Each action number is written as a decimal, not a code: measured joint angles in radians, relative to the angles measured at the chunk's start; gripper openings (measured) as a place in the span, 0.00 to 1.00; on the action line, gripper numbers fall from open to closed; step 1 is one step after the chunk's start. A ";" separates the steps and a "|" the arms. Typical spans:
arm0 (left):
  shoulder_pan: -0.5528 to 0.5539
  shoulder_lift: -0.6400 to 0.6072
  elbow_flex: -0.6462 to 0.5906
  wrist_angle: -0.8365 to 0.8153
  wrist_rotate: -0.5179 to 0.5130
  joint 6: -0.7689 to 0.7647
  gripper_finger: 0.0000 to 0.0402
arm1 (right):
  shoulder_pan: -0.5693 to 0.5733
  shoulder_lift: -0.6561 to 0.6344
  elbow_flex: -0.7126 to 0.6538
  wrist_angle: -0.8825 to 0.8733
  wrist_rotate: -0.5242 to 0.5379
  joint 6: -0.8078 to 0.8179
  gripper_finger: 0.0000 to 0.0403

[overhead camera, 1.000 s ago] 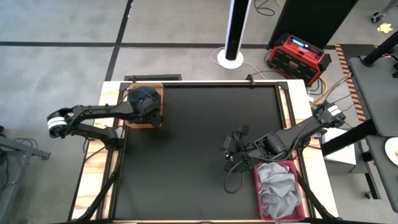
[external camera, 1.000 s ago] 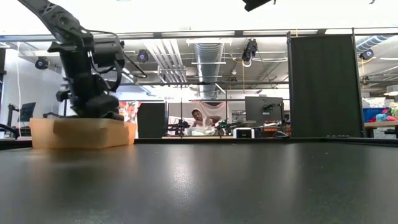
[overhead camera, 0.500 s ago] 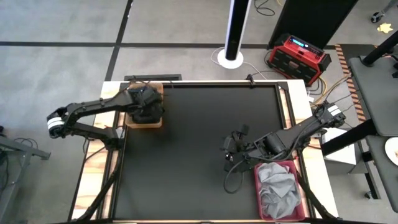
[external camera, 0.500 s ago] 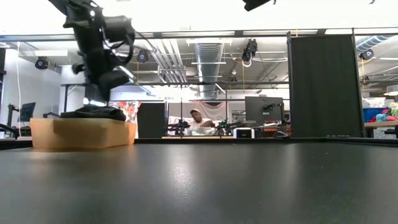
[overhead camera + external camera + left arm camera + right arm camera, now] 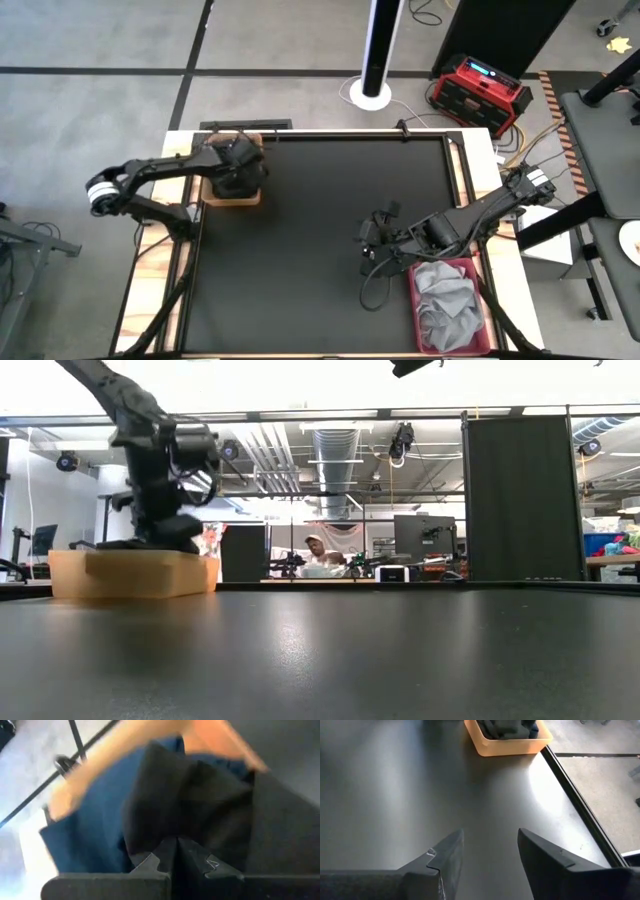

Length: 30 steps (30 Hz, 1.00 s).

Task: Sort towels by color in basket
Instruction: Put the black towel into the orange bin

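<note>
My left gripper (image 5: 175, 851), jaws pinched together on the black towel (image 5: 200, 805) above the orange tray (image 5: 232, 193); lifting may drag the navy towel (image 5: 95, 830) out. Right gripper (image 5: 487, 851) waits agape, empty.

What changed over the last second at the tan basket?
The left gripper rose from the tan basket, shifted slightly toward the table's middle, then dipped again; its fingers are now shut on the black towel. The right gripper stayed open, and the grey towels stayed put.

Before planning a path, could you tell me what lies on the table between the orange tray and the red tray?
Nothing: the high view shows bare black table between the orange tray and the red tray, with the right gripper and its cable hanging over it.
</note>
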 joint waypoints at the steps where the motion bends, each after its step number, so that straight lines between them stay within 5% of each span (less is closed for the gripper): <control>1: 0.000 0.011 -0.017 0.015 0.000 -0.006 0.00 | 0.000 0.000 0.000 0.000 0.000 0.000 0.45; 15: 0.000 0.058 -0.117 0.165 0.031 -0.026 0.00 | 0.000 0.000 0.000 0.007 0.000 0.000 0.45; 30: 0.000 0.009 -0.061 0.079 0.024 0.009 0.00 | 0.000 0.000 0.000 0.007 0.000 0.000 0.46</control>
